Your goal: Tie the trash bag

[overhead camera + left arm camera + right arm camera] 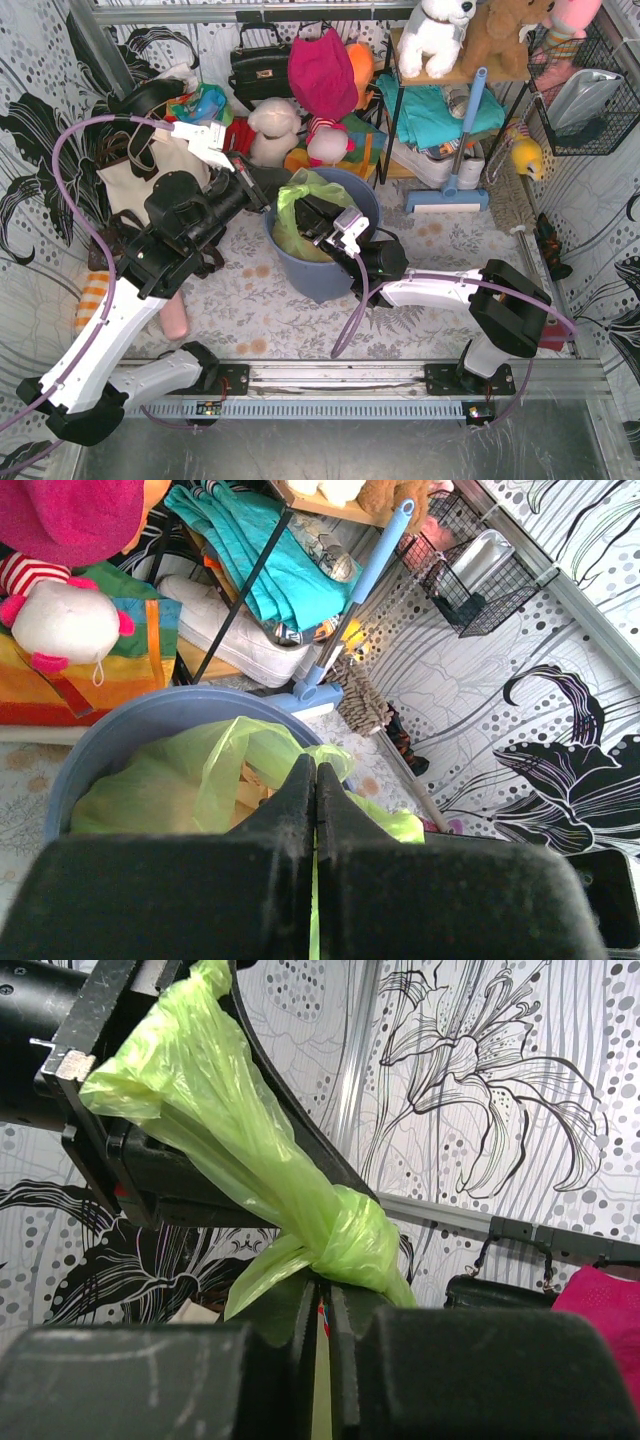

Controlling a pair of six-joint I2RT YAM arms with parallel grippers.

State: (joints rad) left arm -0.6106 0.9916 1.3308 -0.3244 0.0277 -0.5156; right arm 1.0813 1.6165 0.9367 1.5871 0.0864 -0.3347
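The lime-green trash bag (298, 200) sits in the round blue-grey bin (325, 270) at mid-table. Its top is drawn into a twisted strand with a knot (355, 1238). My left gripper (266, 205) reaches in from the left and is shut on a thin fold of the bag (190, 780); green film shows between its fingertips (300, 790). My right gripper (308, 212) comes from the right over the bin and is shut just under the knot, a green sliver between its fingers (305, 1310). In the right wrist view, the strand runs up-left to the left gripper.
A cream tote bag (150, 170) stands left of the bin. Plush toys (275, 130) and a black handbag (260, 65) are behind it. A blue-handled mop (455, 150) leans at a shelf at the back right. A wire basket (585, 90) hangs on the right wall.
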